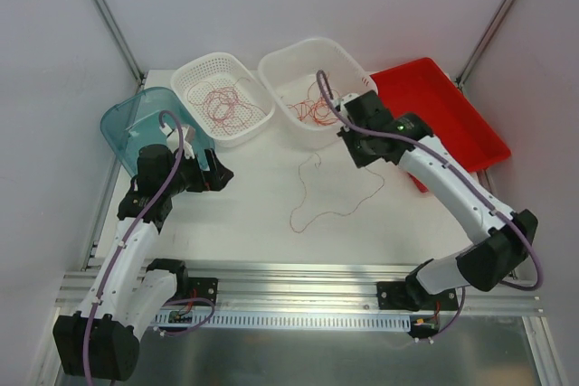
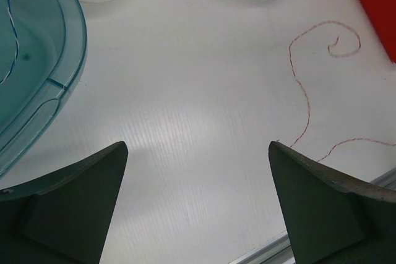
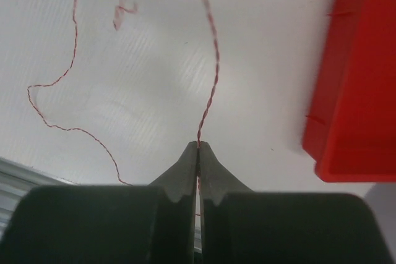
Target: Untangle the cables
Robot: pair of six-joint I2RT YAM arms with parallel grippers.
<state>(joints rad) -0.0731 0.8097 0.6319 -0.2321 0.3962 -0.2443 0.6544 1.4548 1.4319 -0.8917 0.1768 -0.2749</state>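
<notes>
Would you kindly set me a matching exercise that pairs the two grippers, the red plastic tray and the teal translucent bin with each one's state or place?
Things:
1. left gripper
2. right gripper
3. red rectangular plastic tray
4. teal translucent plastic bin

States or places:
A. at the left side of the white table
B. shut on a thin red-orange wire strand
C. open, nothing between its fingers
D. at the table's right side

Pairs: 1-C, 2-B, 3-D, 4-A

The cable [image 3: 216, 66] has red and white stripes. The tray [image 1: 448, 110] at two o'clock is red, the tub [image 1: 122, 124] blue-green.
</notes>
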